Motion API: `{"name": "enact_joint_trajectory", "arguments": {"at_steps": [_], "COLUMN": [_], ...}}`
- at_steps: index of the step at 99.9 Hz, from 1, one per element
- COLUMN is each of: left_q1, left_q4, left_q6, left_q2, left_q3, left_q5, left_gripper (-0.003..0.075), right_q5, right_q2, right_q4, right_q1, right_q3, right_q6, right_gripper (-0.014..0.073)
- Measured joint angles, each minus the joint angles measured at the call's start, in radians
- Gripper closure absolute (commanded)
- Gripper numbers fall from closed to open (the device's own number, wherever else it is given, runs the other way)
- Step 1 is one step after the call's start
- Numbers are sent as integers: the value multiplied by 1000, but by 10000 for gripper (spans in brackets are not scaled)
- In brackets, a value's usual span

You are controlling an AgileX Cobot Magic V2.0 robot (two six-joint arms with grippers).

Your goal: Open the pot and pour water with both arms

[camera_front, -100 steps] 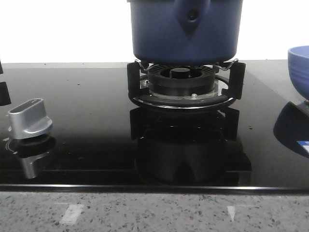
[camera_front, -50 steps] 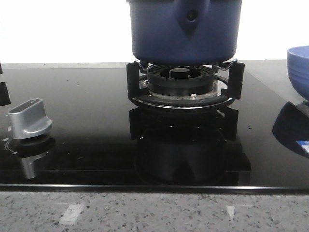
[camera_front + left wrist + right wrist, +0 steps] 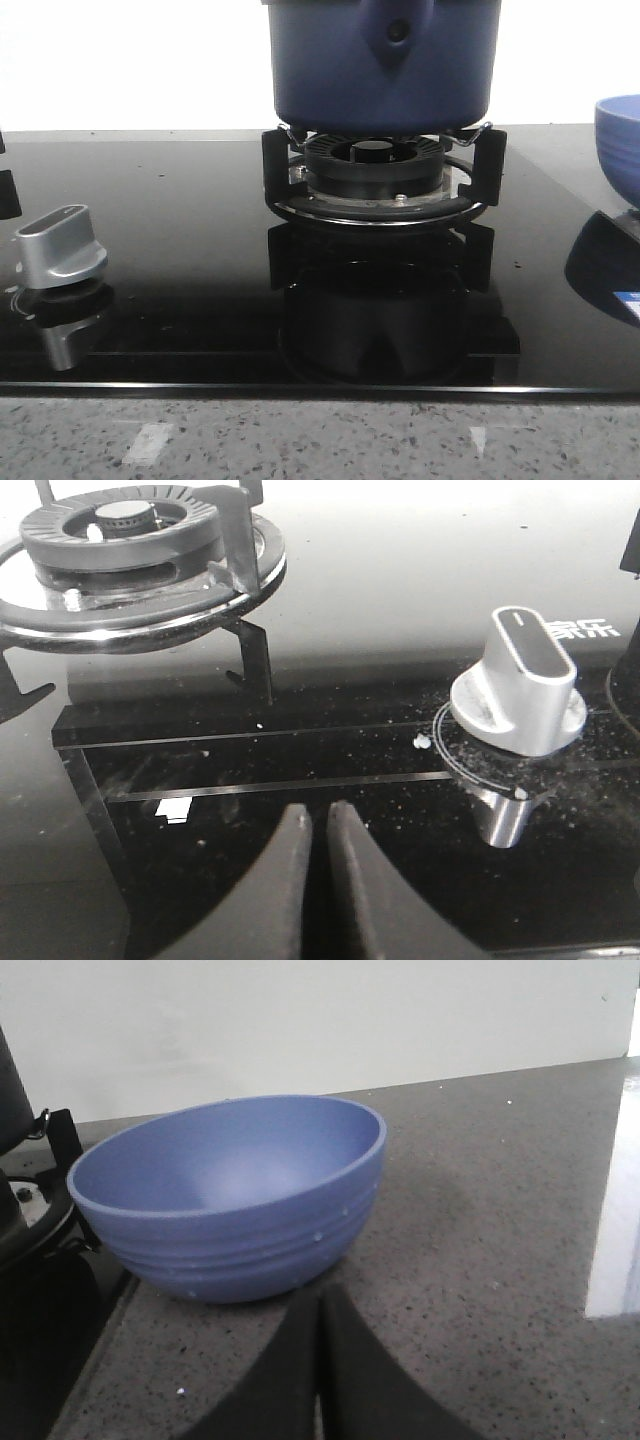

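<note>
The pot point(image 3: 385, 62) sits on the burner grate point(image 3: 382, 175) at the middle of the glossy black stovetop point(image 3: 180, 250), its dark blue side facing me with the teardrop handle mount point(image 3: 397, 35) and its round hole front and centre. Its top runs out of the front view, so I cannot tell how its lid stands. Off to the left on the glass stands a silver control knob point(image 3: 62, 246). At the far right, on the speckled grey desk point(image 3: 480, 1230) just beside the stove's edge, rests a lighter blue bowl point(image 3: 232, 1195), upright.

The left hand point(image 3: 317, 825) hangs low over the black glass near the knob, its fingers pressed together with nothing between them. The right hand point(image 3: 320, 1310) hovers just before the bowl, fingers likewise pressed together on nothing.
</note>
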Motion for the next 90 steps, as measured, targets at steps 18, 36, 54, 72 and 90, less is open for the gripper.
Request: {"name": "enact_joint_trajectory", "arguments": {"at_steps": [18,36,54,72,90], "left_q1": [0,0,0,0,0], "left_q4": [0,0,0,0,0], "left_q6": [0,0,0,0,0], "left_q2": [0,0,0,0,0], "left_q3": [0,0,0,0,0], "left_q5": [0,0,0,0,0], "left_gripper": [740,740,740,740,740], "right_q5": [136,192,192,192,192], "right_q2": [-2,-2,-2,-2,-2], "right_q4": [0,0,0,0,0], "right_q1": [0,0,0,0,0], "right_q3": [0,0,0,0,0], "right_q6": [0,0,0,0,0], "right_gripper": [663,663,663,663,663]}}
